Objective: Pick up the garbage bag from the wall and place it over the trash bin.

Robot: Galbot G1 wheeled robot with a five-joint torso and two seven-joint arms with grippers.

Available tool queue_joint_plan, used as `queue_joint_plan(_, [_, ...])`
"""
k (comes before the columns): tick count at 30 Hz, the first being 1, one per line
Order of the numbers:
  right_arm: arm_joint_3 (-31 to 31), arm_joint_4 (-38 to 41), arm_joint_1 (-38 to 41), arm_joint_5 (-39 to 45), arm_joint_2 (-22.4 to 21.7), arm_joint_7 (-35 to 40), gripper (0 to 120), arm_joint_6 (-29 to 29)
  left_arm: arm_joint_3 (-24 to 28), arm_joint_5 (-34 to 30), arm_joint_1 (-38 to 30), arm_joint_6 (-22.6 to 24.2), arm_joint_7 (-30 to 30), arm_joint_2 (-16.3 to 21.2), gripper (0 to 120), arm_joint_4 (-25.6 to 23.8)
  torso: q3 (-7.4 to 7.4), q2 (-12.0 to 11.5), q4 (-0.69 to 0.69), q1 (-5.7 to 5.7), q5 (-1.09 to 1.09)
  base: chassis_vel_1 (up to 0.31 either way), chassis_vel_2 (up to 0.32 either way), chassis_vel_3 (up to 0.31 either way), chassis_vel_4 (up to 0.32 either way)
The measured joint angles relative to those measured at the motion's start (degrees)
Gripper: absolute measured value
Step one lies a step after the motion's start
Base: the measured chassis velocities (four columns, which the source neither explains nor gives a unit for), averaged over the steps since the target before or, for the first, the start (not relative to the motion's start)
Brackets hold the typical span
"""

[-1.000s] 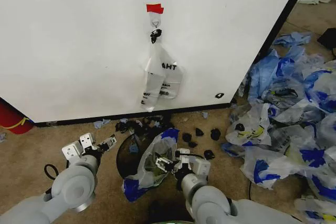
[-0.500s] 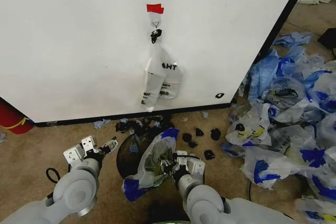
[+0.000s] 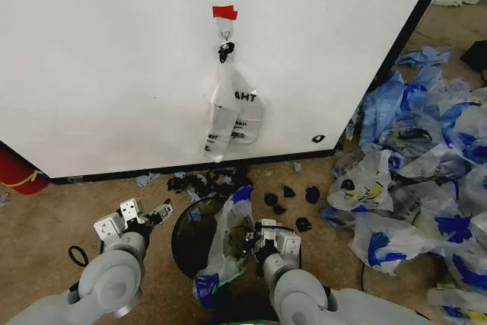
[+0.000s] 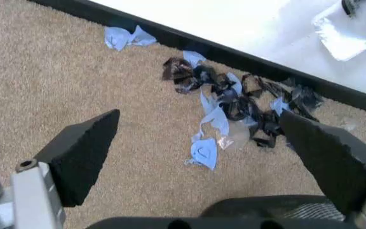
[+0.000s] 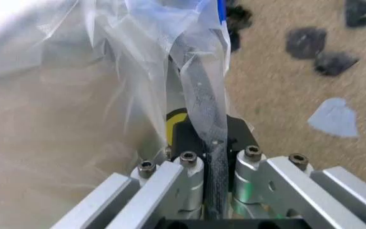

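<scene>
Translucent plastic of the garbage bag (image 3: 228,241) is pinched between the pressed-together jaws of the right gripper (image 5: 207,157), and the bag drapes over the right rim of the trash bin (image 3: 190,237) on the carpet. Left of the bin, the left gripper (image 3: 156,211) hovers with jaws spread wide, touching nothing.

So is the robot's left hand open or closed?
Open. The left gripper has its two black pads spread wide apart with littered carpet between them, holding nothing, just left of the trash bin.
</scene>
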Motion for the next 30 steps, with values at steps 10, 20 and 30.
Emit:
queue_joint_plan(10, [6.5,-1.8,-0.3,-10.2,-7.4,-12.2,1,4.0,-0.4,1.4,-0.4,-0.6,1.0,0.8,99,-1.3,0.00,0.0,0.00,0.00,0.01,0.000,0.000,0.000,0.000])
queue_joint_plan(20, [12.4,-5.7,-1.8,-24.8,-13.7,-23.6,1,8.6,-1.4,1.5,-1.2,-5.7,8.8,1.1,99,-4.0,0.00,0.0,0.00,0.00,0.02,0.000,0.000,0.000,0.000])
queue_joint_plan(30, [20.0,-9.1,-4.6,-37.3,-20.0,-37.6,1,14.3,-0.4,-3.8,-3.8,-13.5,32.8,4.2,100,-8.4,0.00,0.0,0.00,0.00,0.01,0.000,0.000,0.000,0.000])
